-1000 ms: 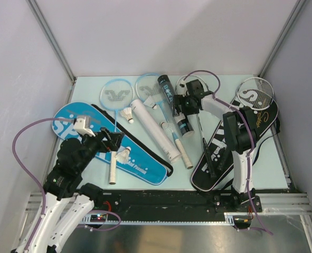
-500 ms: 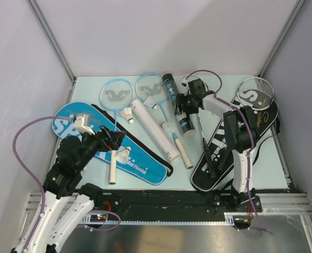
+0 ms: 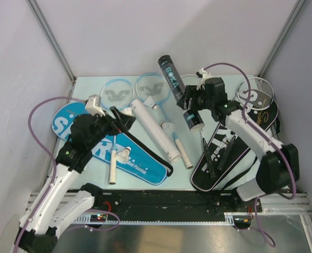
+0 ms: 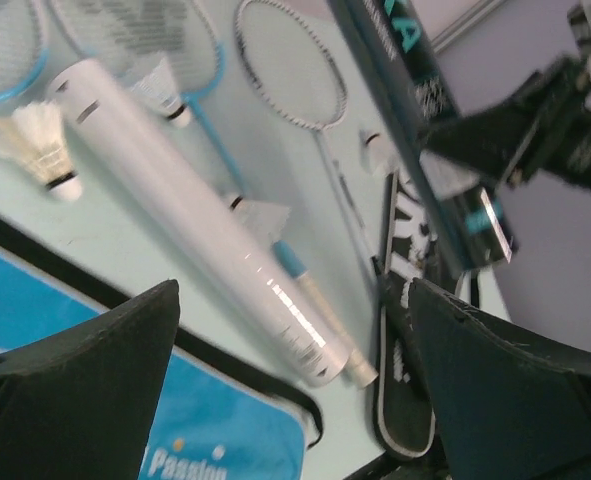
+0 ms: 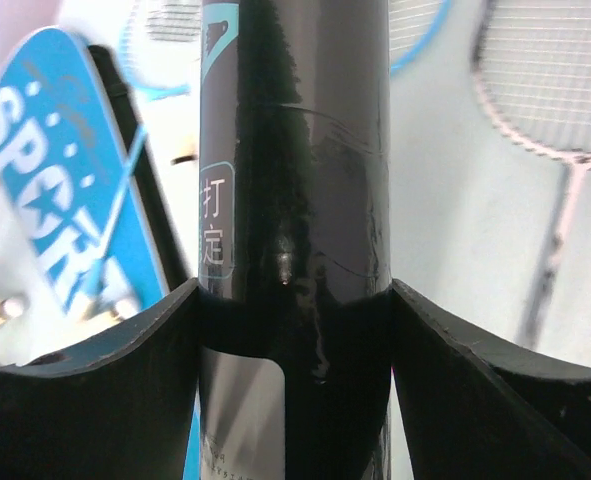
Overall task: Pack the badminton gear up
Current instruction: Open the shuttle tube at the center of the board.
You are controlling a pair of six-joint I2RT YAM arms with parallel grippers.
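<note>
Black cylindrical shuttlecock tube hangs tilted above the pale table, our right gripper clamped round its lower half; our left gripper gapes empty. We should hold it square so it cannot slip.

Pale green table, enclosed by a plain grey back wall, left wall and right wall. Metal posts rise from the two far corners. A black rail lines the near edge, with a metal plate beyond it.

Both ends of the black tube beyond the right-wrist frame edges, its lowest print sharp.
</note>
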